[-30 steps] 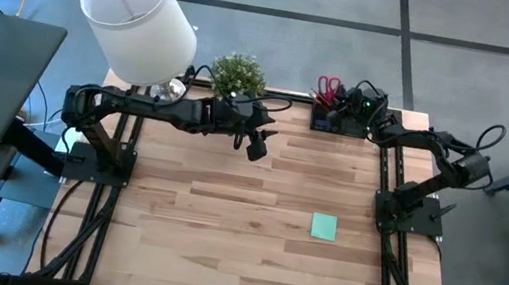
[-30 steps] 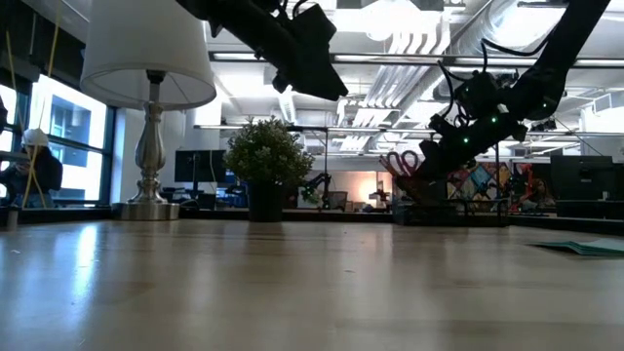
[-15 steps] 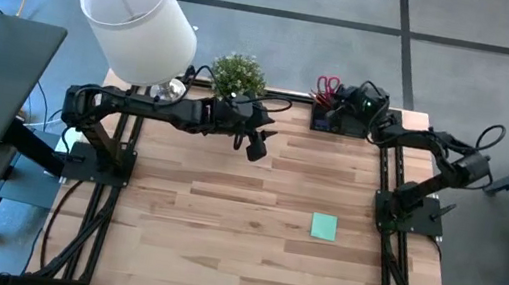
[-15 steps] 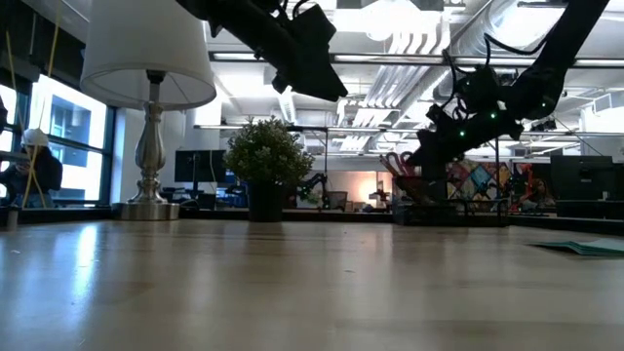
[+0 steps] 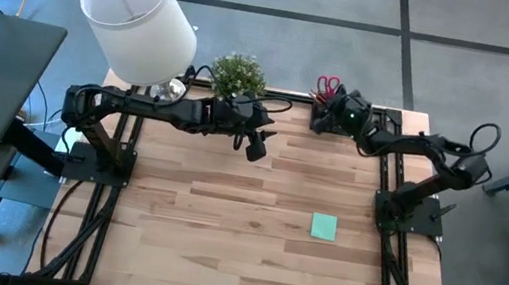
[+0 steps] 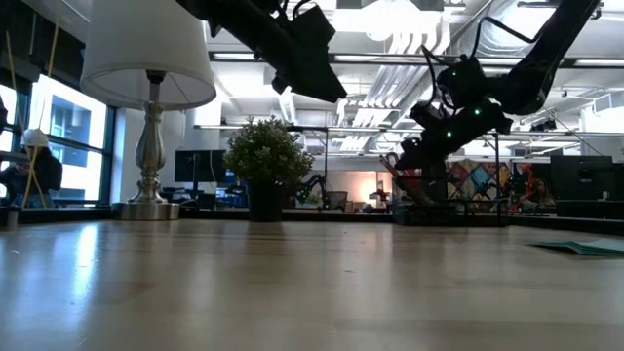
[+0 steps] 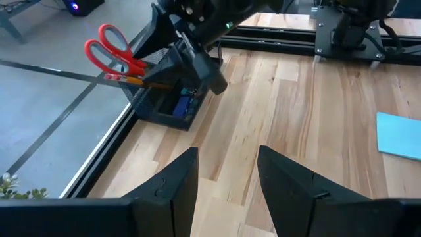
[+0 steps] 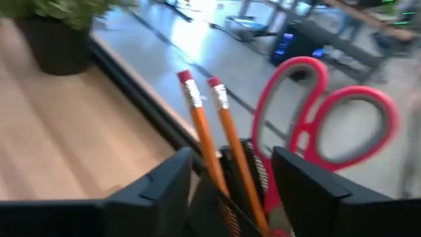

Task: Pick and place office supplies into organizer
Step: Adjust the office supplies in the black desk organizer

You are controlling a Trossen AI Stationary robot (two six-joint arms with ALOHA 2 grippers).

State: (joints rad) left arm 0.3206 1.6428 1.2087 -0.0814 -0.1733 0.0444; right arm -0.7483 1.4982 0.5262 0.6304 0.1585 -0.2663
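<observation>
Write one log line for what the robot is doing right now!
right gripper: open, at organizer | pencils, scissors: in organizer | sticky-note pad: on table | left gripper: open, waiting mid-table

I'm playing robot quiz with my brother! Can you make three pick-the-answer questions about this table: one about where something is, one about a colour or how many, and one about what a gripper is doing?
1. Where is the sticky-note pad?
A. Flat on the table
B. Inside the organizer
C. Under the lamp

2. How many orange pencils stand in the organizer?
A. None
B. Two
C. Five

3. How is the right gripper?
A. Open, holding nothing
B. Shut on the scissors
C. Shut on the plant

Answers:
1 A, the high view shows it alone on bare wood.
2 B, two eraser tips show beside the red-handled scissors.
3 A, its fingers stand apart around the pencils.
</observation>
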